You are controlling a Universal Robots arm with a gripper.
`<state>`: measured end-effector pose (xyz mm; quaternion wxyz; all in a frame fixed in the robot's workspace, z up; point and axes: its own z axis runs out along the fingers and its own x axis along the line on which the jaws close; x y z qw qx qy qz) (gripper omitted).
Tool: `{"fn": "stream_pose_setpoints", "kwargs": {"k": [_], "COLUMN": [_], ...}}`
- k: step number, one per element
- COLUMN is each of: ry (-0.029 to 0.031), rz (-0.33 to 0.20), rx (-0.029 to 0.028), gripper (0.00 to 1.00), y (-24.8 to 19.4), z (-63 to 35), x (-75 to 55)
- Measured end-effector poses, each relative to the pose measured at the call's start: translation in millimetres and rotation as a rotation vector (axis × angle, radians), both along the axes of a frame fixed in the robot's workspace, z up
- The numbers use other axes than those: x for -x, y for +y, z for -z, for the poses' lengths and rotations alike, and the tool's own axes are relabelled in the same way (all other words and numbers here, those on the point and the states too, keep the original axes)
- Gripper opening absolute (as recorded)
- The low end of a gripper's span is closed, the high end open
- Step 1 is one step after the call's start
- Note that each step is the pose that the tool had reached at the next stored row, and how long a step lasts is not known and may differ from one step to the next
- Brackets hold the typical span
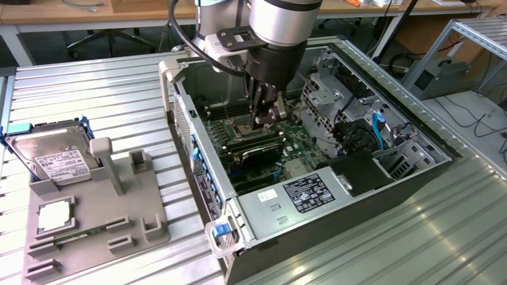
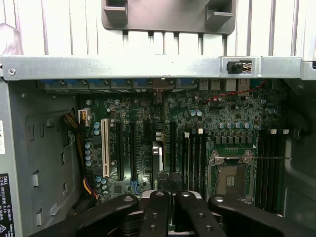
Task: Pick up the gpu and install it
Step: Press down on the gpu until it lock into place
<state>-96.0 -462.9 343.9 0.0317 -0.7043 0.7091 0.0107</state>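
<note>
One black desktop computer case (image 1: 198, 127) lies open on the ribbed metal table (image 1: 119, 89), and I have the arm reaching down into it from twelve o'clock in the exterior view. The black-fingered gripper (image 1: 265, 116) hangs low over the green motherboard (image 1: 295, 148), near the middle of the case.

From the wrist camera, the gripper (image 2: 173, 196) has its fingers (image 2: 155, 210) clenched close together, with barely a slit between them. Directly beyond that slit I see the gpu (image 2: 158, 148), a thin dark circuit card seen edge-on as a grey strip. It stands upright among the long black expansion slots, between the white slot (image 2: 104, 148) and the open silver processor socket (image 2: 232, 177). Its far end points at the case's rear wall. I cannot tell whether the fingers actually pinch the card's near edge or merely sit against it.

Off at eight o'clock from the case, in the exterior view, the grey plastic parts tray (image 1: 146, 228) carries a boxy silver hard drive (image 1: 56, 157), a square silver processor chip (image 1: 54, 215) and a narrow green memory stick (image 1: 75, 236).
</note>
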Motion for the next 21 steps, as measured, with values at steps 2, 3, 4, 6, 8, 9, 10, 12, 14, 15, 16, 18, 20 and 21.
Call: {"fn": "stream_pose_setpoints", "kwargs": {"k": [2, 3, 4, 6, 8, 9, 10, 12, 14, 15, 16, 18, 20, 21], "ry": [0.0, 0.0, 0.0, 0.0, 0.0, 0.0, 0.0, 0.0001, -0.0001, 0.0001, 0.0002, -0.0001, 0.0, 0.0], "rz": [0.0, 0.0, 0.0, 0.0, 0.0, 0.0, 0.0, 0.0, 0.0, 0.0, 0.0, 0.0, 0.0, 0.0], "rx": [0.0, 0.0, 0.0, 0.0, 0.0, 0.0, 0.0, 0.0008, 0.0007, 0.001, 0.0011, 0.0005, 0.0006, 0.0005], "gripper": [0.11, 0.11, 0.11, 0.11, 0.11, 0.11, 0.11, 0.11, 0.11, 0.11, 0.11, 0.11, 0.11, 0.11], "y": [0.0, 0.0, 0.0, 0.0, 0.0, 0.0, 0.1, 0.7, 1.2, 1.2, 1.2, 1.5, 6.6, 8.2], "z": [0.0, 0.0, 0.0, 0.0, 0.0, 0.0, 0.4, 5.0, 9.1, 9.3, 9.4, 11.4, 35.6, 52.3], "x": [0.0, 0.0, 0.0, 0.0, 0.0, 0.0, 0.0, 0.0, 0.0, 0.0, 0.0, -0.1, -2.4, -2.4]}}
